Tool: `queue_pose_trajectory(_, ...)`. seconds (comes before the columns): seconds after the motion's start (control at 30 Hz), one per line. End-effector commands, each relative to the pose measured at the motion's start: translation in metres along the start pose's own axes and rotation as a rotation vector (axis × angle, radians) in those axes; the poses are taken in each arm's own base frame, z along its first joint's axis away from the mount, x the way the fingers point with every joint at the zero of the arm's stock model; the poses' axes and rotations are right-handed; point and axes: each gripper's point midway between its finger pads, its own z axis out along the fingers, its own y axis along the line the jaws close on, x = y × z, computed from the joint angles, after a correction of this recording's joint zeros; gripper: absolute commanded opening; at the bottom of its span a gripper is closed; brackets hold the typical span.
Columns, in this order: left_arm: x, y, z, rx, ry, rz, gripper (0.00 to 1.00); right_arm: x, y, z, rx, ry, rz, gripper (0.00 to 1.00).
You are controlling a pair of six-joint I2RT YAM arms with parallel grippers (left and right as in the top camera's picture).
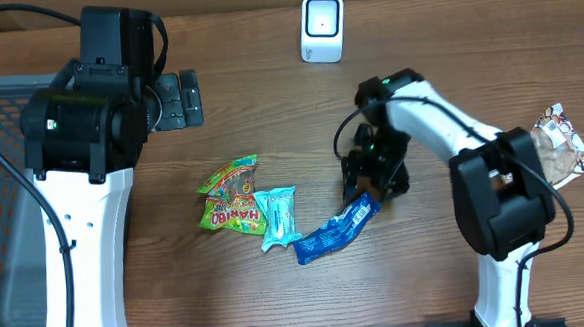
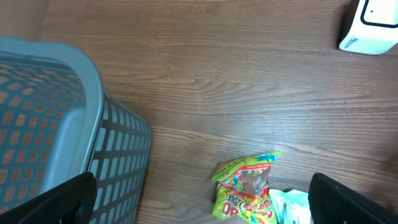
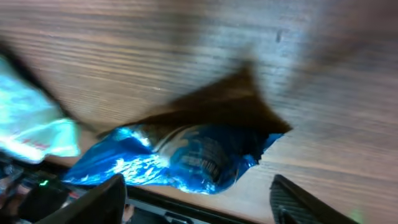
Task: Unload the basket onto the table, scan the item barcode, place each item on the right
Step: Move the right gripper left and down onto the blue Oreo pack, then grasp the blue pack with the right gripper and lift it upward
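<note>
Left arm [image 1: 75, 125] jaws wide; right arm [image 1: 425, 116] (bent low) jaws parted.

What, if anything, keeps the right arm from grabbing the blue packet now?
Probably nothing, so likely yes. The right gripper is at the blue packet's upper end, jaws apart, with the packet between them in the wrist view. The teal packet lies only by its far end.

Against the brown wood-grain table [image 1: 269, 105]: a glossy blue packet [image 1: 336, 231] with white print, a pale turquoise pouch [image 1: 277, 216] and a green, yellow and red sweets bag [image 1: 231, 195]. The scanner [image 1: 322, 28] is white, the lattice basket [image 2: 118, 149] grey, and the arms [image 1: 86, 244] white and black.
</note>
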Motion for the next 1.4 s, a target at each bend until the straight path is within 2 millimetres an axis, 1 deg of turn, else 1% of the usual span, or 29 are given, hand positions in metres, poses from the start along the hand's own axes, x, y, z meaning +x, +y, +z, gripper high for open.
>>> queue_pose_trajectory(0.0, -0.003, 0.004, -0.002, -0.014, -0.011, 0.016, 1.00, 0.007, -0.014, 0.009, 0.160, -0.039, 0.092, 0.73)
queue_pose_trajectory(0.1, -0.003, 0.004, -0.002, -0.014, -0.011, 0.016, 1.00, 0.003, -0.019, 0.011, 0.228, -0.082, 0.135, 0.66)
queue_pose_trajectory(0.13, -0.003, 0.004, -0.002, -0.014, -0.011, 0.016, 1.00, 0.000, -0.018, 0.012, 0.235, -0.101, 0.133, 0.59)
queue_pose_trajectory(0.17, -0.003, 0.004, -0.002, -0.014, -0.011, 0.016, 1.00, -0.005, -0.016, 0.012, 0.239, -0.128, 0.135, 0.49)
queue_pose_trajectory(0.2, -0.003, 0.004, -0.002, -0.014, -0.011, 0.016, 1.00, -0.009, -0.013, 0.013, 0.233, -0.143, 0.128, 0.40)
queue_pose_trajectory(0.23, -0.003, 0.004, -0.002, -0.014, -0.011, 0.016, 1.00, -0.013, -0.010, 0.013, 0.225, -0.159, 0.122, 0.33)
queue_pose_trajectory(0.3, -0.003, 0.004, -0.002, -0.014, -0.011, 0.016, 1.00, -0.019, -0.007, 0.013, 0.210, -0.186, 0.126, 0.27)
queue_pose_trajectory(0.33, -0.003, 0.004, -0.002, -0.014, -0.011, 0.016, 1.00, -0.021, -0.006, 0.013, 0.206, -0.194, 0.124, 0.26)
queue_pose_trajectory(0.43, -0.003, 0.004, -0.002, -0.014, -0.011, 0.016, 1.00, -0.036, -0.004, 0.010, 0.194, -0.250, 0.102, 0.25)
queue_pose_trajectory(0.5, -0.003, 0.004, -0.002, -0.014, -0.011, 0.016, 0.99, -0.054, -0.008, 0.002, 0.226, -0.328, 0.049, 0.25)
queue_pose_trajectory(0.57, -0.003, 0.004, -0.002, -0.014, -0.011, 0.016, 1.00, -0.077, -0.014, -0.009, 0.278, -0.421, -0.041, 0.25)
queue_pose_trajectory(0.6, -0.003, 0.004, -0.002, -0.014, -0.011, 0.016, 1.00, -0.095, -0.019, -0.020, 0.335, -0.501, -0.116, 0.25)
queue_pose_trajectory(0.63, -0.003, 0.004, -0.002, -0.014, -0.011, 0.016, 1.00, -0.102, -0.021, -0.025, 0.361, -0.532, -0.139, 0.25)
queue_pose_trajectory(0.7, -0.003, 0.004, -0.002, -0.014, -0.011, 0.016, 0.99, -0.131, -0.025, -0.049, 0.473, -0.667, -0.243, 0.26)
queue_pose_trajectory(0.73, -0.003, 0.004, -0.002, -0.014, -0.011, 0.016, 1.00, -0.139, -0.025, -0.057, 0.504, -0.709, -0.266, 0.26)
queue_pose_trajectory(0.8, -0.003, 0.004, -0.002, -0.014, -0.011, 0.017, 1.00, -0.159, -0.022, -0.079, 0.565, -0.826, -0.299, 0.26)
queue_pose_trajectory(0.87, -0.003, 0.004, -0.002, -0.014, -0.011, 0.017, 1.00, -0.177, -0.014, -0.102, 0.595, -0.949, -0.314, 0.27)
queue_pose_trajectory(0.9, -0.003, 0.004, -0.002, -0.014, -0.011, 0.016, 1.00, -0.188, -0.006, -0.120, 0.595, -1.048, -0.299, 0.43)
queue_pose_trajectory(0.93, -0.003, 0.004, -0.002, -0.014, -0.011, 0.016, 1.00, -0.192, -0.001, -0.127, 0.581, -1.088, -0.293, 0.49)
queue_pose_trajectory(1.0, -0.003, 0.004, -0.002, -0.014, -0.011, 0.017, 1.00, -0.191, 0.004, -0.137, 0.535, -1.119, -0.232, 0.72)
queue_pose_trajectory(1.07, -0.003, 0.004, -0.002, -0.014, -0.011, 0.016, 0.99, -0.185, 0.009, -0.145, 0.482, -1.115, -0.172, 0.78)
queue_pose_trajectory(1.1, -0.003, 0.004, -0.002, -0.014, -0.011, 0.016, 1.00, -0.179, 0.014, -0.146, 0.437, -1.098, -0.154, 0.79)
queue_pose_trajectory(1.13, -0.003, 0.004, -0.002, -0.014, -0.011, 0.016, 1.00, -0.172, 0.021, -0.147, 0.363, -1.069, -0.124, 0.78)
queue_pose_trajectory(1.2, -0.003, 0.004, -0.002, -0.014, -0.011, 0.016, 1.00, -0.154, 0.037, -0.141, 0.180, -0.978, -0.059, 0.75)
queue_pose_trajectory(1.23, -0.003, 0.004, -0.002, -0.014, -0.011, 0.016, 1.00, -0.148, 0.043, -0.134, 0.095, -0.930, -0.019, 0.68)
queue_pose_trajectory(1.27, -0.003, 0.004, -0.002, -0.014, -0.011, 0.016, 1.00, -0.139, 0.050, -0.122, -0.034, -0.844, 0.073, 0.56)
queue_pose_trajectory(1.3, -0.003, 0.004, -0.002, -0.014, -0.011, 0.016, 0.99, -0.135, 0.053, -0.113, -0.098, -0.791, 0.131, 0.52)
queue_pose_trajectory(1.33, -0.003, 0.004, -0.002, -0.014, -0.011, 0.016, 1.00, -0.131, 0.057, -0.102, -0.160, -0.736, 0.193, 0.52)
queue_pose_trajectory(1.37, -0.003, 0.004, -0.002, -0.014, -0.011, 0.016, 1.00, -0.131, 0.055, -0.091, -0.190, -0.697, 0.269, 0.53)
